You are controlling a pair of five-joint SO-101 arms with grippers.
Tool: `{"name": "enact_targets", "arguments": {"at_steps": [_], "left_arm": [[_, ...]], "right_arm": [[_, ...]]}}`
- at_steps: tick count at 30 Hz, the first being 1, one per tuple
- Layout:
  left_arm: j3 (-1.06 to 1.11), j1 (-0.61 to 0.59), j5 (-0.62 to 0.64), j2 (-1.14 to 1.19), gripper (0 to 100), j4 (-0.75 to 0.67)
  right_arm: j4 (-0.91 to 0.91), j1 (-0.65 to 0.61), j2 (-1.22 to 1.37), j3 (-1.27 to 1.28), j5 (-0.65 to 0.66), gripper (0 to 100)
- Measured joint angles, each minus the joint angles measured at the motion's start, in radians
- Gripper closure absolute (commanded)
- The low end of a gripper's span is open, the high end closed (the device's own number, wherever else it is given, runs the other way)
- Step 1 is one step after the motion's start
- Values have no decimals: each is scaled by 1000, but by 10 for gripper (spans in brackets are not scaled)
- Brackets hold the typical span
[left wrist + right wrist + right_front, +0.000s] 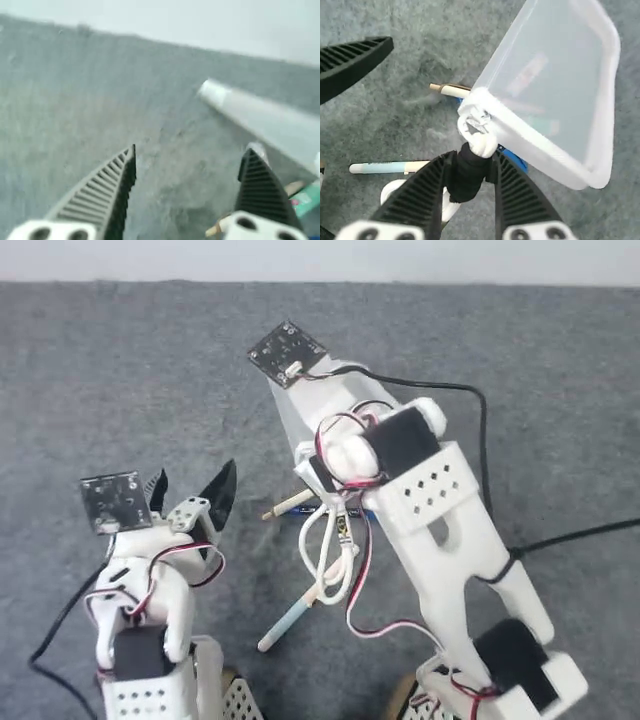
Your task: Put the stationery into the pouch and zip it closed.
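Grey felt-like fabric covers the table (120, 370), and both arms stand at its near edge. The white plastic right arm (450, 530) stretches toward the middle of the table. The shorter white left arm (150, 630) stands beside it, folded low.

Next in size is the translucent white plastic pouch (292, 415) (555, 85) (270, 117), a flat rectangle with a thick pale rim. It hangs slanted over the fabric, ahead of the right arm. Faint pink and green shapes show through its wall. I cannot tell whether they lie inside it or beneath it.

The right gripper (471, 165) has black ridged jaws clenched on a dark tab at the pouch's corner, just under a small white knob on the rim. The left gripper (195, 485) (191, 152) hovers with its black jaws spread wide and nothing between them, near the pouch but apart from it. One of its fingers (355, 60) shows in the right wrist view.

Three pens lie loose on the fabric, outside the pouch. The pale blue-and-white pen (290, 618) (390, 167) lies nearer the arm bases, between the two arms. The cream pen with a tan end (288, 505) (451, 90) pokes out from under the right arm, its far part hidden by the pouch's corner. A blue pen (512, 160) lies partly hidden under the pouch's rim.
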Motion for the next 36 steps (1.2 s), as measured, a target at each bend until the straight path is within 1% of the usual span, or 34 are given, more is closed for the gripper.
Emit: {"name": "enact_targets", "arguments": {"at_steps": [3, 6, 10, 13, 16, 20, 23, 28, 32, 36], "left_arm": [[-60, 6, 0, 0, 687, 2], [-127, 34, 6, -2, 687, 52], [-198, 120, 60, -14, 687, 146], [-206, 215, 68, -12, 687, 198], [-206, 265, 68, -12, 687, 239], [-206, 284, 68, -11, 687, 241], [-173, 285, 68, -11, 687, 199], [-164, 316, 68, -11, 687, 190], [-160, 370, 63, -9, 687, 190], [-123, 381, 66, -5, 687, 181]], "right_arm": [[0, 3, -37, 23, -2, 993], [-35, -5, -109, 110, -5, 993], [-147, -14, -258, 285, -5, 993], [-247, -14, -362, 434, -5, 993], [-321, -15, -436, 551, -5, 993], [-364, -14, -496, 605, -5, 993], [-370, -14, -525, 606, -5, 993], [-370, -15, -532, 606, -5, 993], [-373, -66, -539, 640, -5, 993], [-373, -92, -540, 651, -5, 993]]}}
